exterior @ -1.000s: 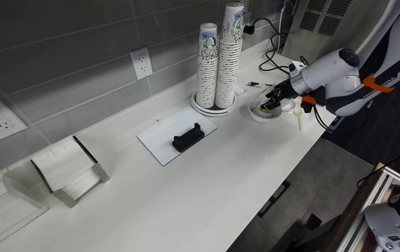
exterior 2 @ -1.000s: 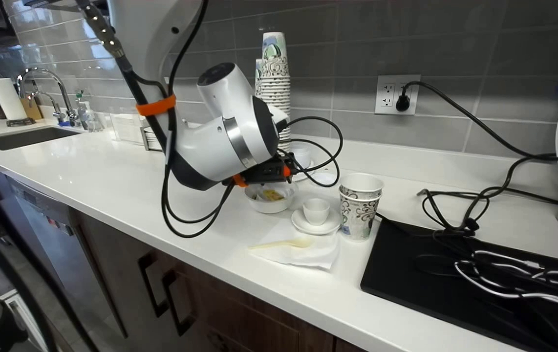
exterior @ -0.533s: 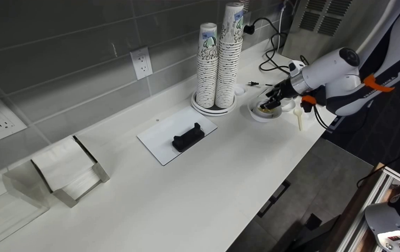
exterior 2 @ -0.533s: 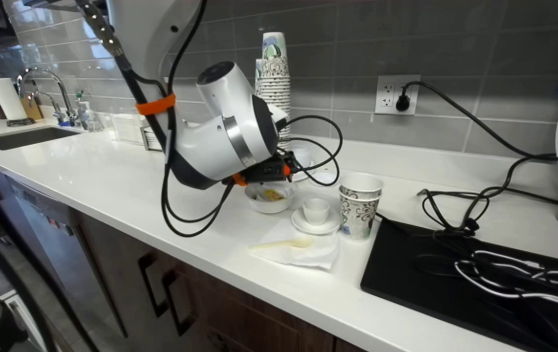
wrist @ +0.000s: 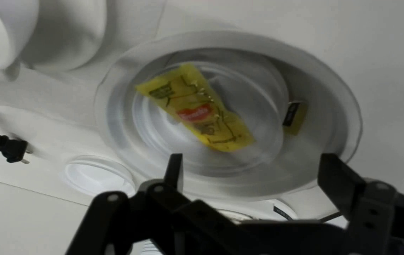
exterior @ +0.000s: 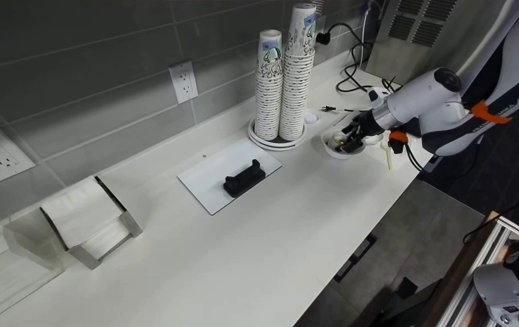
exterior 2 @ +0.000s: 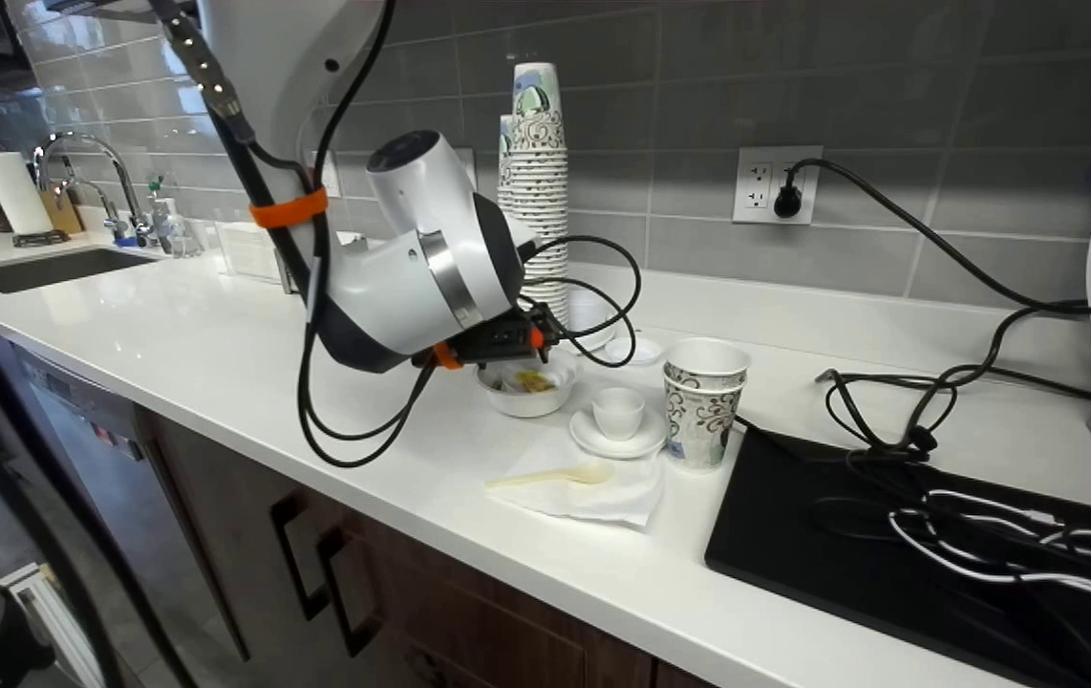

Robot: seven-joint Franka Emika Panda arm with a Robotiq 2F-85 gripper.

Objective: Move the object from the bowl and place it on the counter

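Observation:
A white bowl [exterior: 337, 155] stands on the counter [exterior: 259, 254]; it also shows in an exterior view [exterior 2: 524, 405] and in the wrist view [wrist: 325, 145]. A clear round container [wrist: 255, 106] lies inside the bowl. A yellow packet [wrist: 198, 111] with a red label rests on that container; its yellow also shows in an exterior view [exterior 2: 536, 381]. A smaller yellow item [wrist: 295, 118] with a black label lies in the bowl beside the container. My gripper [wrist: 251, 159] is open and empty, its fingers spread over the bowl's edge, apart from the packet.
A small white cup [exterior 2: 618, 413] on a saucer and two nested paper cups [exterior 2: 703, 406] stand beside the bowl. A spoon [exterior 2: 560, 475] lies on a napkin. Tall paper cup stacks [exterior: 282, 100] stand on the bowl's other side. A black plug [wrist: 12, 148] lies nearby.
The arm and gripper have moved slightly, left and a little downward in both exterior views. The bowl has stayed in place.

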